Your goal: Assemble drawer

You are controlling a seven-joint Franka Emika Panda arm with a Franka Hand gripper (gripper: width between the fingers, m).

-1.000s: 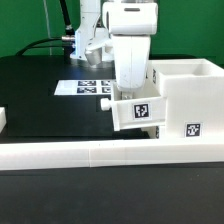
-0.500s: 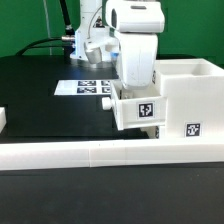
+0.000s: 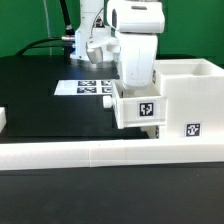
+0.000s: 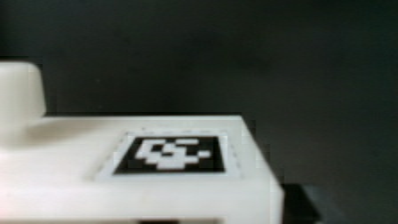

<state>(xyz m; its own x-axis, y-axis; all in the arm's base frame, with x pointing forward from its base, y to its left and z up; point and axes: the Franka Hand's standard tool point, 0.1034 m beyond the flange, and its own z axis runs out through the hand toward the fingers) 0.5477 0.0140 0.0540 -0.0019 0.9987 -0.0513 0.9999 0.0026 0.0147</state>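
My white gripper reaches down from above and is shut on a small white tray with a black-and-white tag on its face. It holds the tray against the open side of the large white housing, which stands at the exterior view's right and carries its own tag. In the wrist view the tray's white surface and a tag fill the lower left of the picture. The fingertips cannot be made out there. The second small tray is not clearly in view.
A long low white border rail runs along the front. The marker board lies flat on the black table behind the gripper. A small white piece shows at the exterior view's left edge.
My gripper has moved the small tray a little toward the exterior view's right and slightly up, closer against the housing.
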